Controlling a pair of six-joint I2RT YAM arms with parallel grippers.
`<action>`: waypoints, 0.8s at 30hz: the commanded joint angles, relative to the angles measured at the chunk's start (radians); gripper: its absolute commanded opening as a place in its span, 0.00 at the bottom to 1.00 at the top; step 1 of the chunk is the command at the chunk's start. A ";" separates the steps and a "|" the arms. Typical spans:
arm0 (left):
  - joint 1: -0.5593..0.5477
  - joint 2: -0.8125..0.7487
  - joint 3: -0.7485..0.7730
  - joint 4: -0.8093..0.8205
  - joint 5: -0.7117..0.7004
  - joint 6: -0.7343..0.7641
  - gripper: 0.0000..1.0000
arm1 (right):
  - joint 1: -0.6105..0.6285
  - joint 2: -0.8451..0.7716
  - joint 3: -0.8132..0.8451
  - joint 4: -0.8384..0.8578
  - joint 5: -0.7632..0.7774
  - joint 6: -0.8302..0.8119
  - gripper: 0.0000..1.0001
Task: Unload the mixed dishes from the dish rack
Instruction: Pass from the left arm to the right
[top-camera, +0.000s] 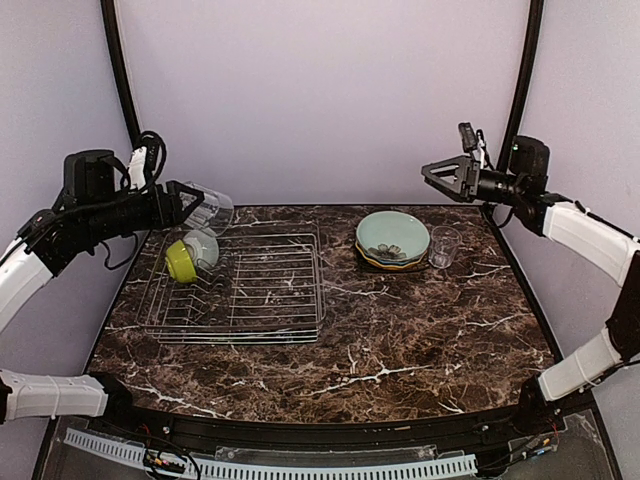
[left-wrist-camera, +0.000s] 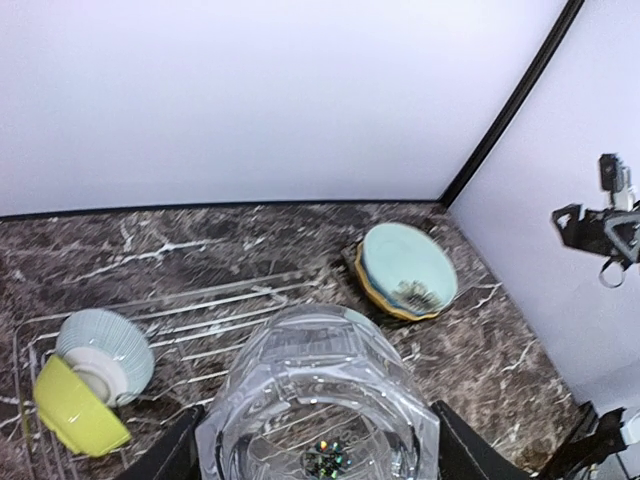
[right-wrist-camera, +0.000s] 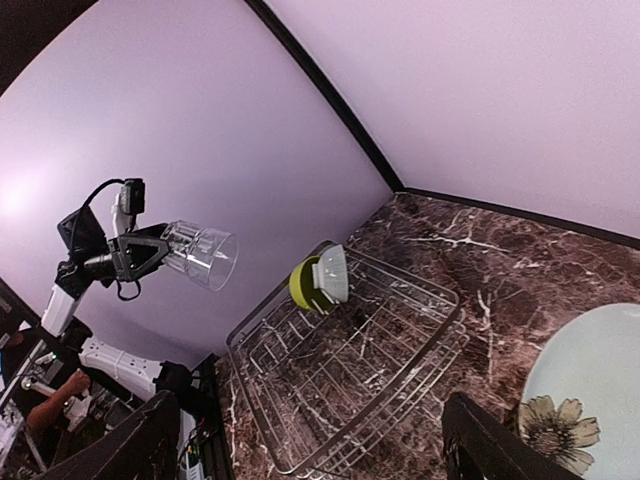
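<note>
Top view high behind the arms; 2 raised wrist views inward, dish rack (top-camera: 260, 290) in all 3.

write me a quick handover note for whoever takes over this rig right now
Left pincer: shut on a clear ribbed glass, tilted in the air above the dish rack, over its far left corner.
Right pincer: open, empty, up at the far right.
Done: plate stack, pale-green flower plate on top, sits on the table right of the rack; second glass stands just right of it.
Left: set the held glass down, then take out the yellow-green bowl and pale-green bowl, both on their sides in the rack's far left corner.
</note>
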 joint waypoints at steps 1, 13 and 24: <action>-0.004 -0.023 -0.023 0.297 0.110 -0.146 0.38 | 0.116 -0.021 -0.030 0.233 -0.018 0.107 0.87; -0.136 0.033 -0.073 0.707 0.090 -0.351 0.38 | 0.379 0.059 0.058 0.442 0.055 0.076 0.72; -0.258 0.128 -0.098 0.965 0.057 -0.462 0.38 | 0.529 0.122 0.180 0.451 0.170 -0.053 0.55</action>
